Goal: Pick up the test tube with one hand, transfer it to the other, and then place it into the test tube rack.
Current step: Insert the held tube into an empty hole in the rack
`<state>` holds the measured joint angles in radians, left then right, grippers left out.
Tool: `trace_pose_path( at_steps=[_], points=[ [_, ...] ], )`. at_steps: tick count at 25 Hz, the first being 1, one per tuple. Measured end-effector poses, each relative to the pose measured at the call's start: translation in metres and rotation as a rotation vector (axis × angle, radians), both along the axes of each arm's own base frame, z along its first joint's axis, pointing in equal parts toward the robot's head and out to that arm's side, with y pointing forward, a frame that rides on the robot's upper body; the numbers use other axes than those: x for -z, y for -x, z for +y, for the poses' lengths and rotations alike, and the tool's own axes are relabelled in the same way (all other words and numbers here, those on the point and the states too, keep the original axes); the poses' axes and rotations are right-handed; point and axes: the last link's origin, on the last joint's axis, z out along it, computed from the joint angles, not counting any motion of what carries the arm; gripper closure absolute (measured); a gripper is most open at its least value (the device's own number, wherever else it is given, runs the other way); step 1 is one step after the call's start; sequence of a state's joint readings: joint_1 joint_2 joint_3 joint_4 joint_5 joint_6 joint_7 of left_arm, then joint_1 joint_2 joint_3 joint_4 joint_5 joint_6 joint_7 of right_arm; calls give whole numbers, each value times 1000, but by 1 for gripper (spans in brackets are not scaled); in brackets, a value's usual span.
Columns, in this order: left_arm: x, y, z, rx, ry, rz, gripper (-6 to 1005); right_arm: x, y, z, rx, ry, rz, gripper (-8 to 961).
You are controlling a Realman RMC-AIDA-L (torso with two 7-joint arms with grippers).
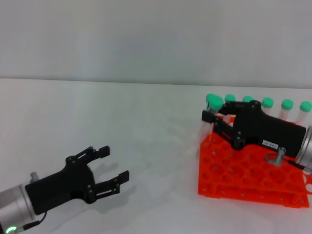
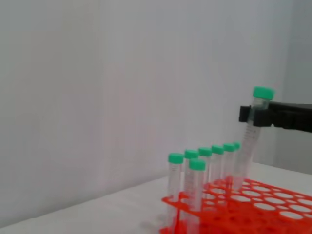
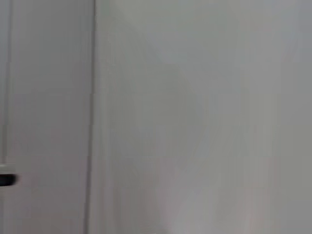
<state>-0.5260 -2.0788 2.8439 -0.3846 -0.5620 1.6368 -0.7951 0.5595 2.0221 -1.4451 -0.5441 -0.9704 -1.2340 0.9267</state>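
The test tube (image 1: 213, 102), clear with a green cap, stands nearly upright in my right gripper (image 1: 210, 117), the black one with a white label, which is shut on it just below the cap. In the left wrist view the tube (image 2: 249, 146) has its lower end in the air, not in a hole of the orange test tube rack (image 2: 265, 207), held by the right gripper (image 2: 254, 116). The rack (image 1: 243, 183) sits at the right of the table. My left gripper (image 1: 113, 163) is open and empty, low at the front left, well apart from the rack.
Several other green-capped tubes (image 1: 267, 103) stand in a row along the rack's back; they also show in the left wrist view (image 2: 196, 168). The table (image 1: 146, 136) is white, with a plain wall behind. The right wrist view shows only wall.
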Motion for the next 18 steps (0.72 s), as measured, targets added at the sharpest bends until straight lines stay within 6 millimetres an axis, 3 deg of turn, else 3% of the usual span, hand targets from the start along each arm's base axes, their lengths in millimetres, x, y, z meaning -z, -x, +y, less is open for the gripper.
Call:
trace_pose_path(
  at_steps=[7, 18],
  points=[
    [0, 8, -10, -34, -10, -5, 105, -5, -7, 4, 7, -99, -18, 718],
    [-5, 10, -7, -40, -32, -4, 105, -1, -23, 11, 62, -171, -91, 705]
  ],
)
